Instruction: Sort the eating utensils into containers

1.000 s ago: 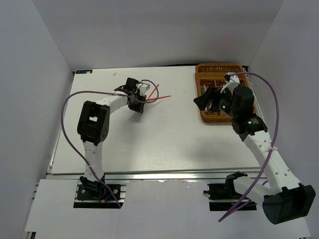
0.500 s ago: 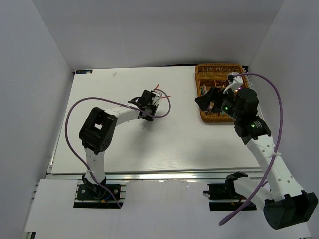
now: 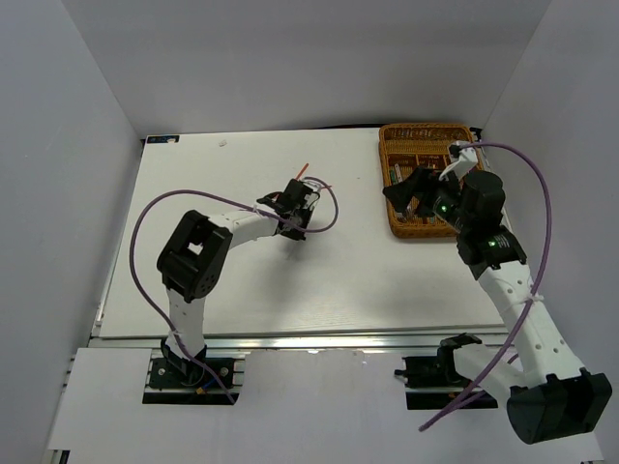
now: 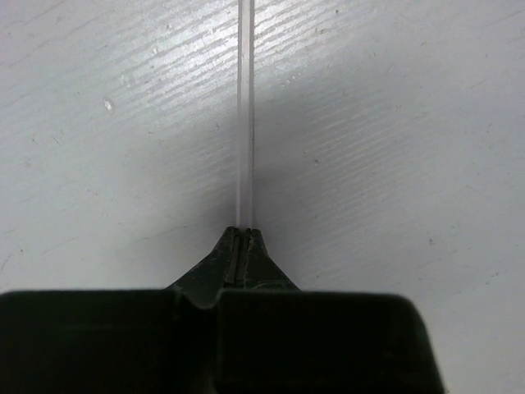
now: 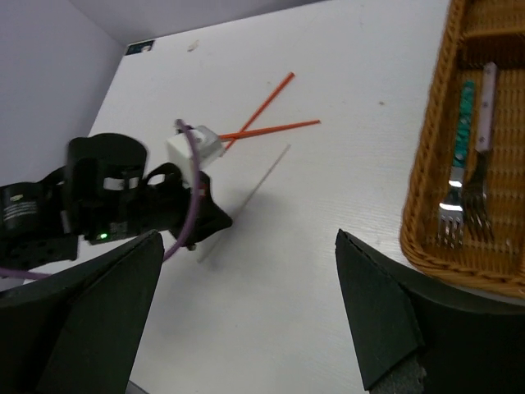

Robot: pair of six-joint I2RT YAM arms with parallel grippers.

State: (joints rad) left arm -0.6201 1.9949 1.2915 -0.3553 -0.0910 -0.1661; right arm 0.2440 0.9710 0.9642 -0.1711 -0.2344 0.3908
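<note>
Clear stick (image 4: 244, 123), light, stiff and probably slippery, is pinched by its very end in the left jaws, so it may swivel; right jaws spread, empty.

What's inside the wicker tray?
Two forks lie side by side in one long slot of the wicker tray: a teal-handled fork and a pale-handled fork. The other slots are cut off in the wrist view and partly hidden by the right arm from above.
</note>
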